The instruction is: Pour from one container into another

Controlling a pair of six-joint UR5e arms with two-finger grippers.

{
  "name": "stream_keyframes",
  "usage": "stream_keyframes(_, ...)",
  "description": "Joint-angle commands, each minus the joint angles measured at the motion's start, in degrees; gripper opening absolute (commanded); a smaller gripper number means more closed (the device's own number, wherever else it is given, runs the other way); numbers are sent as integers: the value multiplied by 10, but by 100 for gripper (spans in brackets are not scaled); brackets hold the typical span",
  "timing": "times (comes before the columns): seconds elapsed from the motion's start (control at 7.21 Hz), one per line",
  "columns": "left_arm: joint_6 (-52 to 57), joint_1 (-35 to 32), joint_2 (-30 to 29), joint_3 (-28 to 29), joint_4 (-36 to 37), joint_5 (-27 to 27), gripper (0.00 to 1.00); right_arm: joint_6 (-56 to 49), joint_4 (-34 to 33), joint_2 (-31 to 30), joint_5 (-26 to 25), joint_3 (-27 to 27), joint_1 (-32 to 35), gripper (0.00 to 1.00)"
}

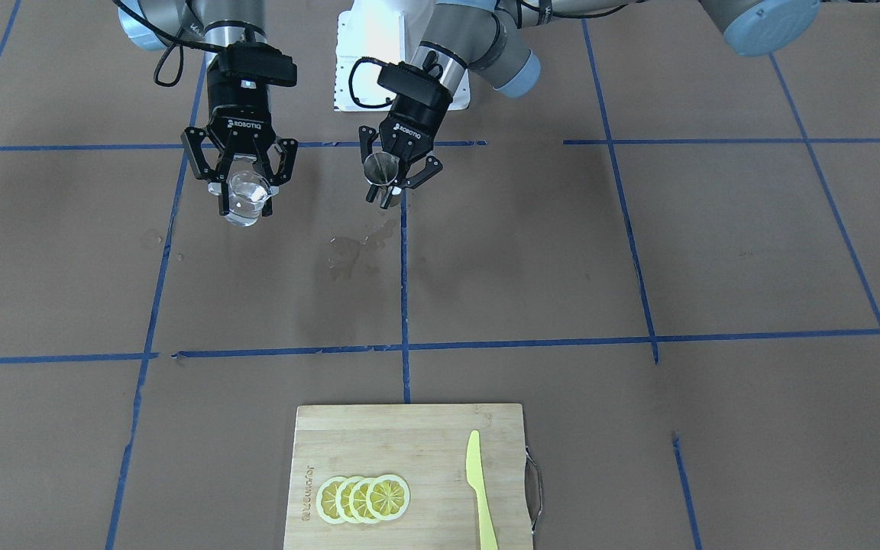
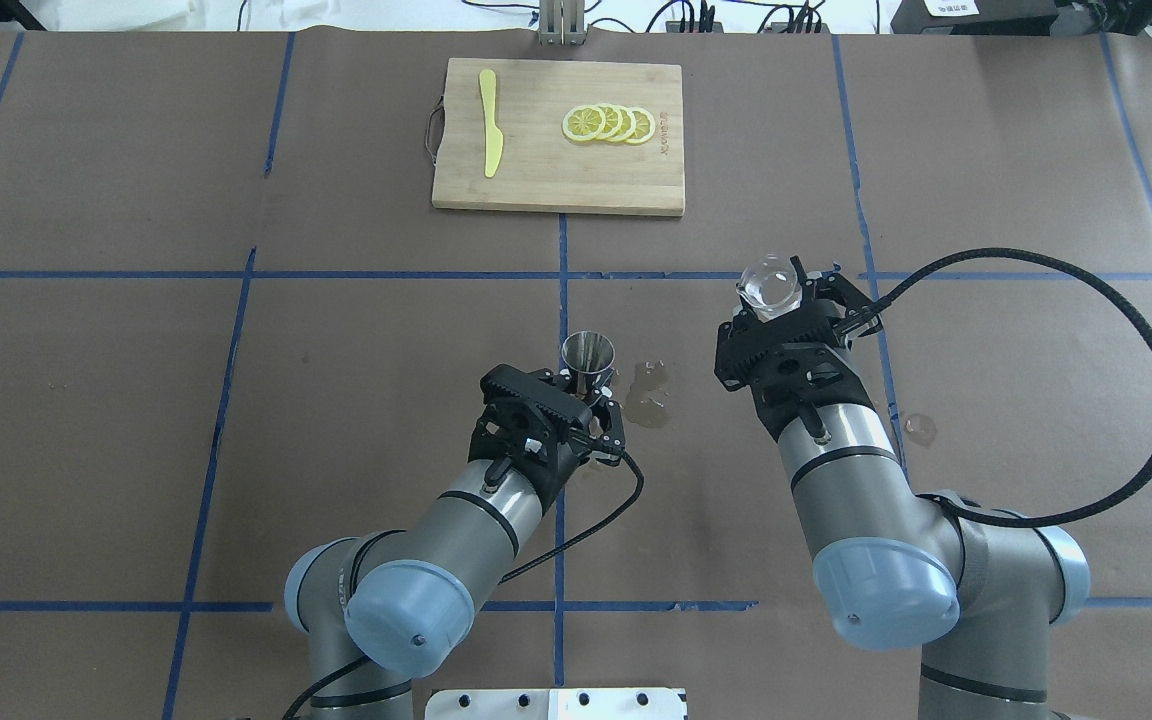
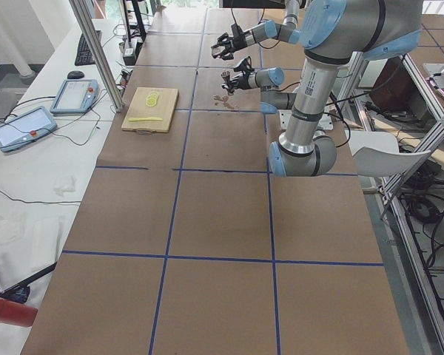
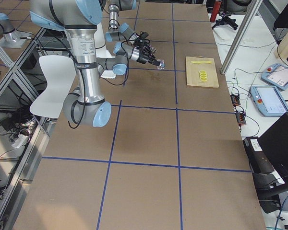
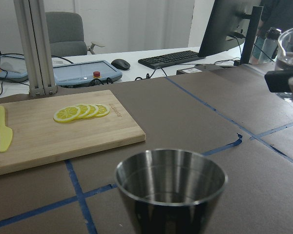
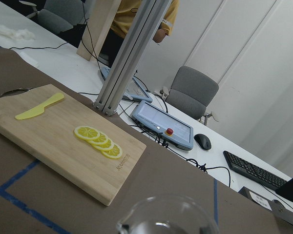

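A small clear glass cup (image 1: 247,197) with clear liquid in it sits between the fingers of my right gripper (image 1: 245,205), which is shut on it above the table. From overhead the cup (image 2: 768,283) shows at the front of the right gripper (image 2: 776,305). My left gripper (image 1: 388,188) is shut on the shiny steel jigger (image 1: 381,166), held upright with its open cone up. The jigger (image 2: 588,354) stands well to the left of the cup, apart from it. In the left wrist view the jigger's (image 5: 171,190) bowl looks dry, and the cup (image 5: 290,53) is at the right edge.
A wet patch (image 2: 648,390) stains the brown paper between the two grippers, and a smaller one (image 2: 921,428) lies by the right arm. At the far side lies a wooden cutting board (image 2: 536,170) with lemon slices (image 2: 608,123) and a yellow knife (image 2: 489,135).
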Motion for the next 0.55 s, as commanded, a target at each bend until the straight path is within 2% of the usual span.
stream_keyframes(0.0, 2, -6, -4, 3, 0, -18, 0, -40, 2, 23, 24, 3, 2, 0)
stream_keyframes(0.42, 3, -17, -9, 9, 0, -43, 0, -91, 5, 24, 43, 28, 1, 0)
